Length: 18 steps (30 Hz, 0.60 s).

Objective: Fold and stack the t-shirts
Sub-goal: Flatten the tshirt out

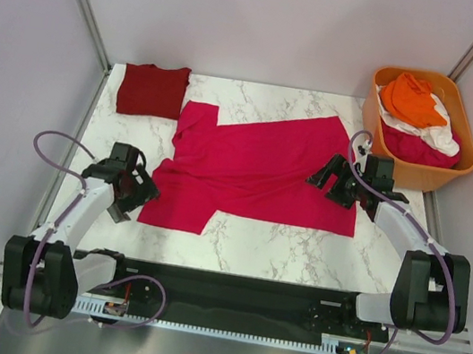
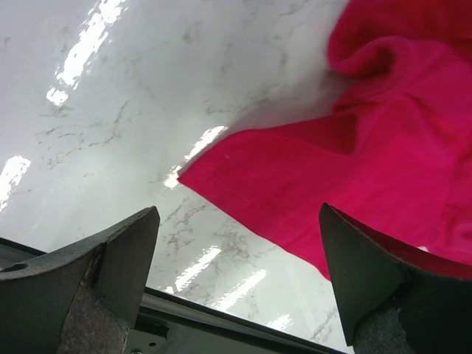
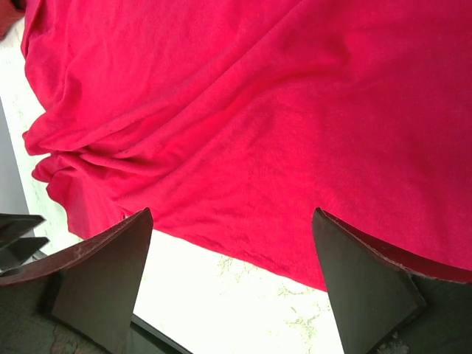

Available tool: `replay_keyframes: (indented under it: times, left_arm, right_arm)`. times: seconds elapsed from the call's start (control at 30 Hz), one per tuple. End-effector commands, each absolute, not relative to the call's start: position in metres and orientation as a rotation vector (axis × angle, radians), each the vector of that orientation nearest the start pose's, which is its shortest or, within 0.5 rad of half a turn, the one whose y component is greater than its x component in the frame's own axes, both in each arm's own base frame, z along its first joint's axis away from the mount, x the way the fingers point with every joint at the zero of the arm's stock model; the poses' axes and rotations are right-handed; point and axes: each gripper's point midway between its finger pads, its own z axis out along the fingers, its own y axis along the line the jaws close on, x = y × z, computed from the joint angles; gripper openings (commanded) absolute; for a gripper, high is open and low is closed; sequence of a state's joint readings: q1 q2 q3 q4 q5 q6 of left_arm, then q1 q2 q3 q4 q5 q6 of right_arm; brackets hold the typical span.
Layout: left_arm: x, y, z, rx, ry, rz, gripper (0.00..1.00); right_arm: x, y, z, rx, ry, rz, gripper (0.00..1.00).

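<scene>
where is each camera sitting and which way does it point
Top external: above and behind the bases, looking down on the marble table, the spread magenta t-shirt, the folded maroon t-shirt and the orange tub; both arms show.
Left wrist: on the left arm, past the open left gripper at the shirt's corner.
Right wrist: looking past the open right gripper at the shirt's edge.
Shared: all three show the magenta t-shirt.

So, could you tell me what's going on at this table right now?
A magenta t-shirt lies spread flat on the marble table, not yet folded. The left tool is open beside its near-left corner, and the right tool is open over the cloth near its right edge; neither grips anything. A maroon t-shirt lies folded at the far left, and more shirts wait in the orange tub.
</scene>
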<state>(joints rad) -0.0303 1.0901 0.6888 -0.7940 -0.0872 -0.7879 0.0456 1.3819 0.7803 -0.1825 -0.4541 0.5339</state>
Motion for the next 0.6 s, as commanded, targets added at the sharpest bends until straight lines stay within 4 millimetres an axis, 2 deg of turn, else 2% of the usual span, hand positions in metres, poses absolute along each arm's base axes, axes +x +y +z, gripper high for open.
replay_keyframes:
  times: [0.0, 0.33, 0.47, 0.57]
  left_arm:
    - [0.217, -0.011, 0.054, -1.117, 2.490, -0.036, 0.97]
    - [0.189, -0.010, 0.026, -1.142, 2.572, 0.022, 0.97]
    - [0.170, -0.010, 0.010, -1.157, 2.621, 0.057, 0.97]
    - [0.167, -0.010, 0.008, -1.159, 2.627, 0.062, 0.97]
  right_arm:
    - [0.340, 0.110, 0.109, 0.329, 2.347, 0.805, 0.98]
    - [0.338, 0.109, 0.102, 0.333, 2.368, 0.802, 0.98]
    - [0.338, 0.108, 0.100, 0.337, 2.370, 0.790, 0.98]
    - [0.338, 0.108, 0.098, 0.337, 2.375, 0.788, 0.98]
